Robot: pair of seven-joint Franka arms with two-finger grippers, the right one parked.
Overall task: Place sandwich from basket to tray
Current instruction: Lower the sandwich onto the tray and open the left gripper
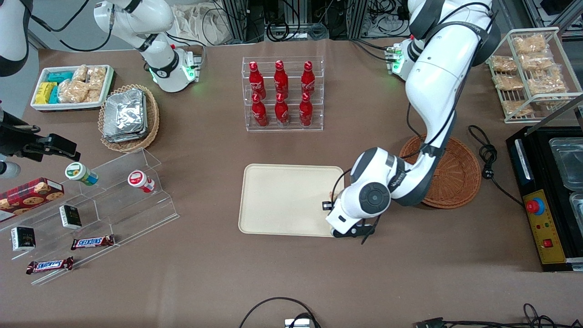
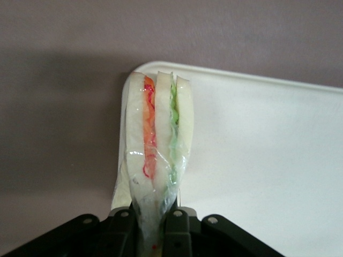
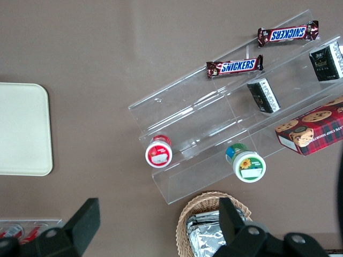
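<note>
Left wrist view showed the sandwich (image 2: 158, 144) pinched by its wrapped narrow end between the fingers (image 2: 124, 227) of the claw (image 2: 151, 227), which was clamped on it, the three pale bread slices with orange-red and green filling fanning outward. It hung over a rounded corner of the tray (image 2: 257, 160), with one outer slice just at or past the rim and the brown tabletop (image 2: 59, 107) showing beside it. From the front, the claw (image 1: 348, 230) sat at the tray's (image 1: 282, 200) edge nearest the reddish-brown basket (image 1: 455, 177), at the corner nearer the camera, and the sandwich itself was hidden under the wrist there. The main risk, as I judged it, was a release this close to the corner: the wedge could land astride the low rim and tip off onto the tabletop rather than settle flat inside. The grip was on clear wrap and a thin tip of bread, so the slippery film could let the wedge slide or swing early, and the splayed slices suggested it might fall apart or roll on landing. Moving further over the tray's middle before opening would lessen that.
</note>
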